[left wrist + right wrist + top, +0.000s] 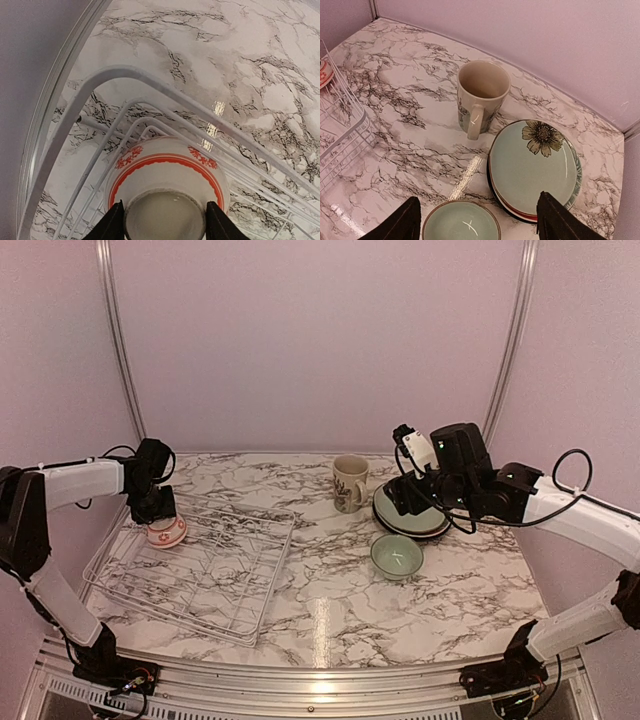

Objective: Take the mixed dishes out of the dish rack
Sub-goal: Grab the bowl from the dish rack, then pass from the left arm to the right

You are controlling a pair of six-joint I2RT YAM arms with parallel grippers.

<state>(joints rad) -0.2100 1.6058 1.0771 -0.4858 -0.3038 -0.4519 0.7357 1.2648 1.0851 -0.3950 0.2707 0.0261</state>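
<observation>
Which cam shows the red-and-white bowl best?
Left wrist: the bowl fills the frame in the rack, its base between the jaws of the left gripper. Top external shows it small, partly behind that gripper. Right wrist catches only a sliver at the left edge.

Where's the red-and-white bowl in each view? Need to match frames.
Top external: red-and-white bowl upturned in the dish rack's far-left corner.
Left wrist: bowl at bottom centre, foot toward camera.
Right wrist: bowl is a sliver at the left edge.
Shared landmark: the dish rack's white wire.
</observation>
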